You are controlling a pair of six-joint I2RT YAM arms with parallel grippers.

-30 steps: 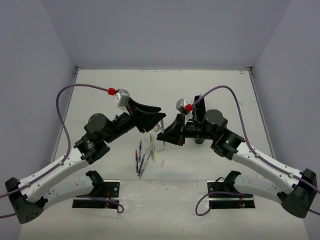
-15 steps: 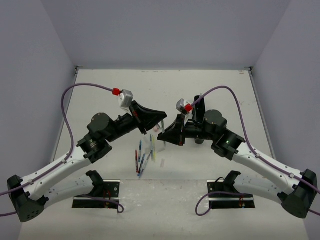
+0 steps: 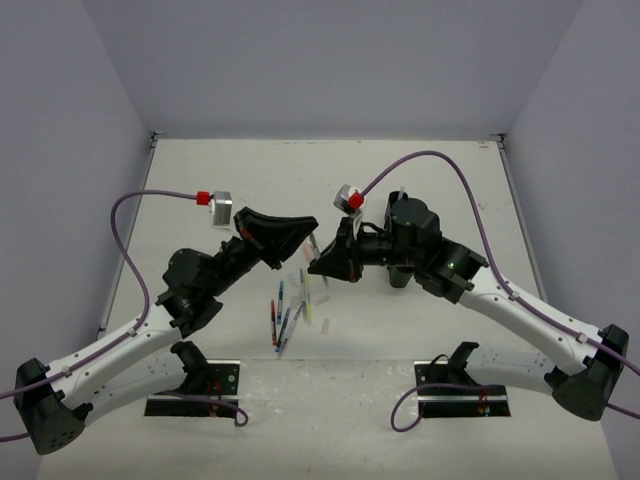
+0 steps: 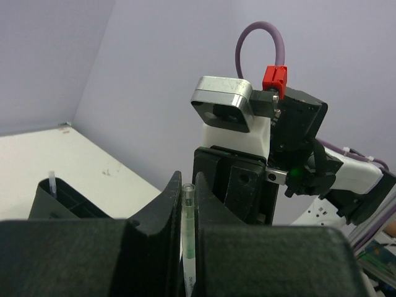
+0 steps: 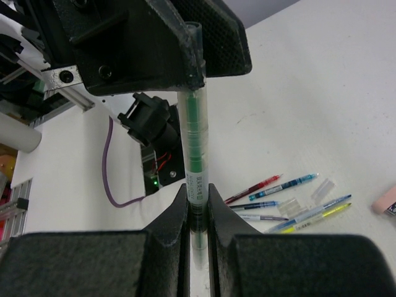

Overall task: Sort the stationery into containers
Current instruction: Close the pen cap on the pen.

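Clamping a clear-barrelled pen with green refill (image 5: 195, 124) from both ends above the white counter (image 3: 420, 180), the left pincer (image 4: 189, 189) and right pincer (image 5: 198, 193) were each clenched on it. Below lay loose coloured pens (image 5: 291, 197) (a pinkish eraser (image 5: 387, 199) was cut off at the edge). Only part of the black left gripper showed in the right wrist view.

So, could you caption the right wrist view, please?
Right fingers and left fingers pinch one green pen above scattered pens.
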